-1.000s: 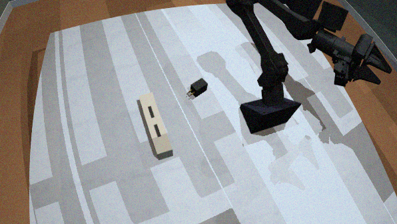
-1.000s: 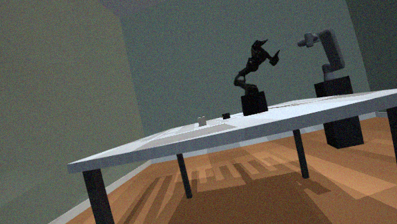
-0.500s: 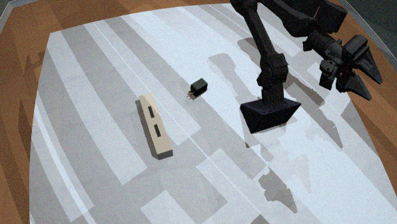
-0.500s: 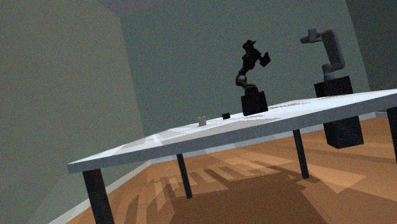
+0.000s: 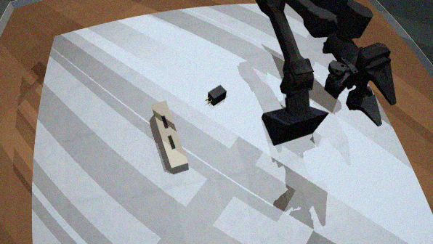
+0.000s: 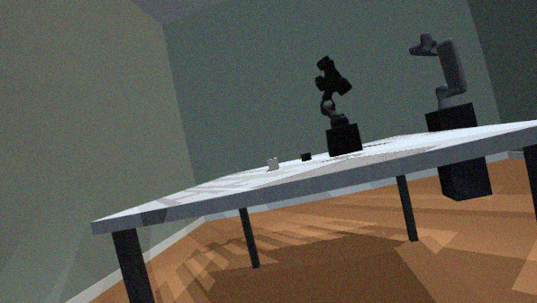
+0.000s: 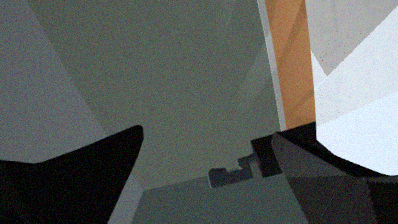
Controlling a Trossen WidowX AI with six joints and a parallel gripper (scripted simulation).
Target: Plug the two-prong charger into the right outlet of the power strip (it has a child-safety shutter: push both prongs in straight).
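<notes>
The black charger [image 5: 217, 95] [image 6: 306, 157] lies on the white table top, its two brass-coloured prongs pointing toward the power strip side. The cream power strip [image 5: 178, 157] [image 6: 273, 164] lies to the left of the charger in the top view, with two dark outlet slots facing up. My gripper [image 5: 386, 114] [image 7: 209, 135] is open and empty, raised in the air to the right of the arm's base, well away from both. Neither charger nor strip shows in the wrist view. In the exterior view the fingers are too small to make out.
The arm's black base block [image 5: 293, 127] [image 6: 344, 141] stands on the table [image 6: 288, 191], to the right of the charger. A second, grey arm [image 6: 451, 68] stands on a dark pedestal [image 6: 464, 180] behind the table. Striped shadows cross the table top.
</notes>
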